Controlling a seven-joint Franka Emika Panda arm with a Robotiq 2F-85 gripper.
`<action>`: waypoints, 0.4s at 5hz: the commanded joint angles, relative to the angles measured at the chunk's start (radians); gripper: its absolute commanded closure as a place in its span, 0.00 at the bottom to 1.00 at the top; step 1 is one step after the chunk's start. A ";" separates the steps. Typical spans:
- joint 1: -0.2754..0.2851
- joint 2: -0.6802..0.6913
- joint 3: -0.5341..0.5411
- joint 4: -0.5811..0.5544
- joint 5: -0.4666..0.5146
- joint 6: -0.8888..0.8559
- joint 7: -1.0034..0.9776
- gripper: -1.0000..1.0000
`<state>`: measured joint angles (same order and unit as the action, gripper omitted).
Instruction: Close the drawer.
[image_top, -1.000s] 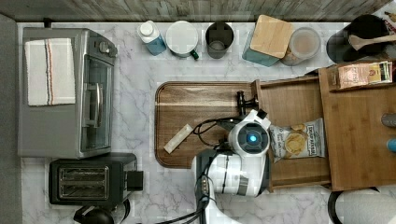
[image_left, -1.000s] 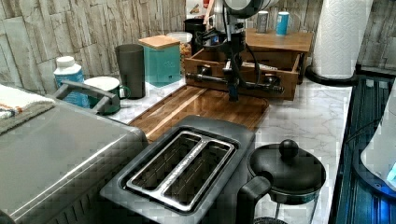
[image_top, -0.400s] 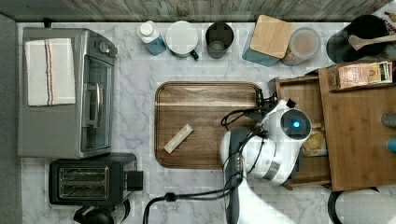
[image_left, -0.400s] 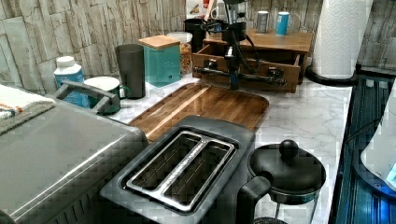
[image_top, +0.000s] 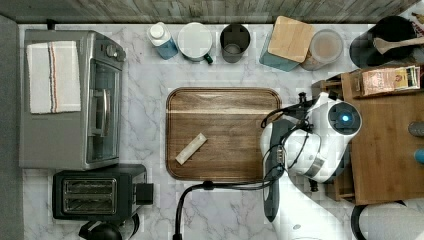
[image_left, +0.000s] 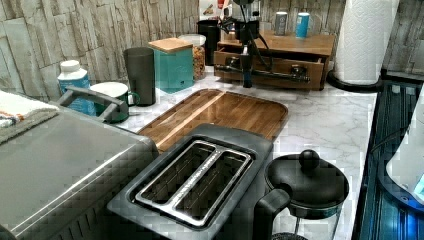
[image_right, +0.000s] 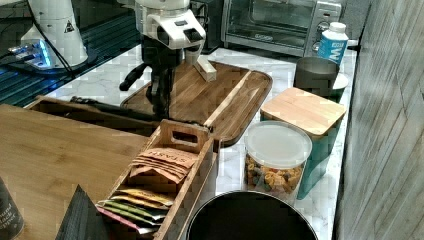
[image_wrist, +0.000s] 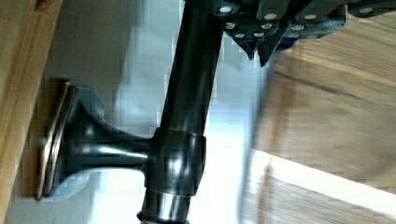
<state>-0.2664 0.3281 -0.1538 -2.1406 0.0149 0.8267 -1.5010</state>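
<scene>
Drawer (image_left: 272, 66) sits nearly pushed in under the wooden cabinet top (image_top: 387, 145), its front a little proud of the cabinet, with one long black bar handle (image_left: 265, 74) across it. The claw (image_left: 247, 60) hangs directly in front of that handle, touching or just beside the bar; in the wrist view its fingertips (image_wrist: 261, 44) look pressed together with nothing between them. White marble tabletop (image_left: 320, 107) lies below, backed by a grey plank wall (image_left: 60, 35). Behind the claw, away from the drawer, lies one wooden tray (image_top: 222, 135) carrying one small pale block (image_top: 190, 148), with bare marble between tray and cabinet. One toaster (image_top: 95, 192) and one toaster oven (image_top: 70, 97) stand well beyond the tray.
</scene>
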 joint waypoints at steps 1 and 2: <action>-0.124 -0.016 -0.150 0.308 -0.072 0.084 -0.033 1.00; -0.121 0.003 -0.160 0.333 -0.130 0.090 0.013 1.00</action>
<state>-0.2947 0.3467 -0.1993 -2.0703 -0.0280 0.8467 -1.5010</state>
